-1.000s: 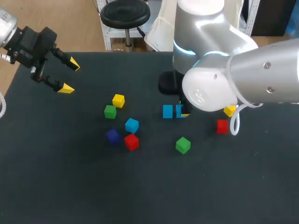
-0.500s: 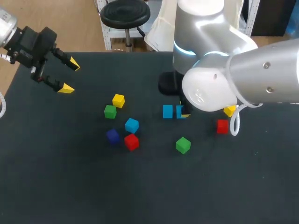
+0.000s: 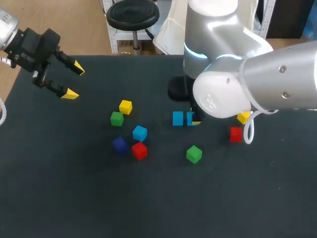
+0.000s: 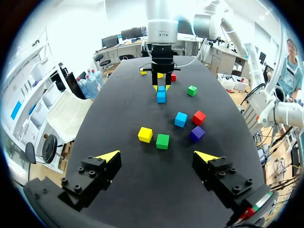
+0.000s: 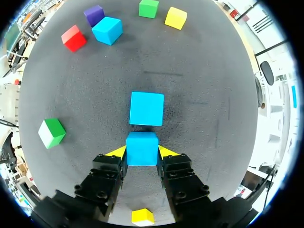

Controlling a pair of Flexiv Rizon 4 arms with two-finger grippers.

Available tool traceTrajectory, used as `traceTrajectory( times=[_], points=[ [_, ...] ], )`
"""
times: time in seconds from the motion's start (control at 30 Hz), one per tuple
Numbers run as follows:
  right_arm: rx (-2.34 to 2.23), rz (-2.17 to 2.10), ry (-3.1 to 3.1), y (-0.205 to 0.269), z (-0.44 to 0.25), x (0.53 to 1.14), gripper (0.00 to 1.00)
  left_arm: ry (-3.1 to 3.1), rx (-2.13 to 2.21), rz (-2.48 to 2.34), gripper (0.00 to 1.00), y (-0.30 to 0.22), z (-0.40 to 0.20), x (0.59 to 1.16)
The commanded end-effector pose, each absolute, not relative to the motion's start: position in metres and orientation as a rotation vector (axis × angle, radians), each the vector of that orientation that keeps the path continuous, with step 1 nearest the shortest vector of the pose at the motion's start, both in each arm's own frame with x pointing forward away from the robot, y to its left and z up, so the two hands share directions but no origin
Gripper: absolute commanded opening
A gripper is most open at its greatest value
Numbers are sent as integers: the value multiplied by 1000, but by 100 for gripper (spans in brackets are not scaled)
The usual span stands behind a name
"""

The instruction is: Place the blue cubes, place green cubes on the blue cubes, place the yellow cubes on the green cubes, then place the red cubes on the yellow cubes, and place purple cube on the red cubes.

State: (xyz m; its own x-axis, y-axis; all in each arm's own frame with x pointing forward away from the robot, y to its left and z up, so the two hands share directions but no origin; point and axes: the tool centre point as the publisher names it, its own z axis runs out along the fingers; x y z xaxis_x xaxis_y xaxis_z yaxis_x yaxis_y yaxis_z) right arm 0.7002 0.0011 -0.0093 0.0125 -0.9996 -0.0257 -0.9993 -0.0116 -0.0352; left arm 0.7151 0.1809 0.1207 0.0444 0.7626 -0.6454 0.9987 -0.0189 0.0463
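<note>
My right gripper [image 5: 142,153] is clamped on a blue cube [image 5: 142,148], both yellow tips against its sides. A second blue cube [image 5: 147,108] sits just ahead of it. My left gripper [image 4: 157,156] is spread wide and holds nothing, near the table's [image 3: 74,198] left corner. A yellow cube [image 4: 145,134] and a green cube [image 4: 162,141] lie ahead of it, untouched.

A black, finely speckled table [image 3: 74,198] lies under everything here.
</note>
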Motion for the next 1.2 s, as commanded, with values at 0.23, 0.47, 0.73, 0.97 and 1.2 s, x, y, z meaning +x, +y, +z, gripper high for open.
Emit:
traceTrajectory(
  times=[0.23,0.47,0.73,0.97,1.2],
  points=[
    [-2204,-3,2181,2,-10,702,45,1766,1835,-625,100,181,120,716],
    [-2204,-3,2183,1,-10,702,61,1766,1835,-625,100,181,120,716],
    [-2183,21,2193,-4,-2,702,100,1766,1835,-625,100,181,120,716],
    [-2049,175,2181,-29,23,699,100,1766,1835,-625,100,181,120,716],
    [-1935,444,2035,-68,48,692,100,1766,1835,-625,100,181,120,716]
  ],
)
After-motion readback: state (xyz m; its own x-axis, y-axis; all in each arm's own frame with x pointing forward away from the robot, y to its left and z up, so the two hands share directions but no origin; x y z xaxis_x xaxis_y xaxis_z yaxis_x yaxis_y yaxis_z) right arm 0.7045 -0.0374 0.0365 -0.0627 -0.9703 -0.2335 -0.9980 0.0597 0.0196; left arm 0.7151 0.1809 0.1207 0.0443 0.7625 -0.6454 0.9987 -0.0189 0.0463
